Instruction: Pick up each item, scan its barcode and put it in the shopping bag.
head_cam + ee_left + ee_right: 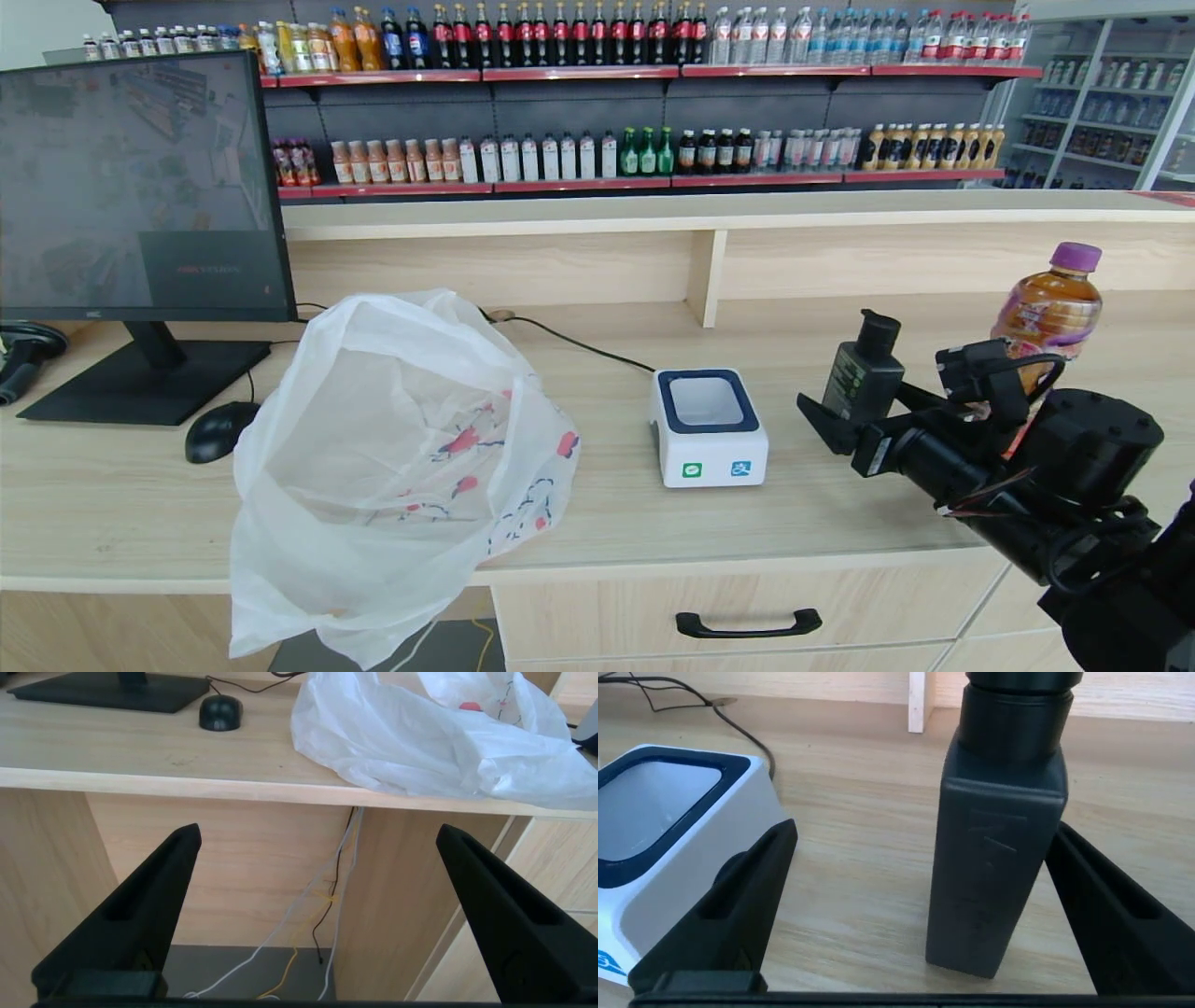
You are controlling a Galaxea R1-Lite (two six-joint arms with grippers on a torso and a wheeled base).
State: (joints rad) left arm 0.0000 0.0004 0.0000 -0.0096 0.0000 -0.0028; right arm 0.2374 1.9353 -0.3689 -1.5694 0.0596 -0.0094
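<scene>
Okay: wooden counter (pixel 840 523) across lower frame. White shopping bag (pixel 392 467) lower left-centre, mouth agape. Scanner (pixel 709 425) dead centre. Right gripper (pixel 845 415) right of centre, jaws wide either side of upright black bottle (pixel 864 369). Orange drink bottle (pixel 1050 313) far right. Left gripper (pixel 318 835) spread open, below counter edge.

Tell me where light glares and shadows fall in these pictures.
Head view: the scanner window shines pale, and the mouse throws a soft shadow on the counter. Right wrist view: the black bottle casts only a faint shadow. Left wrist view: the shopping bag glows bright white; the space under the counter sits darker.
</scene>
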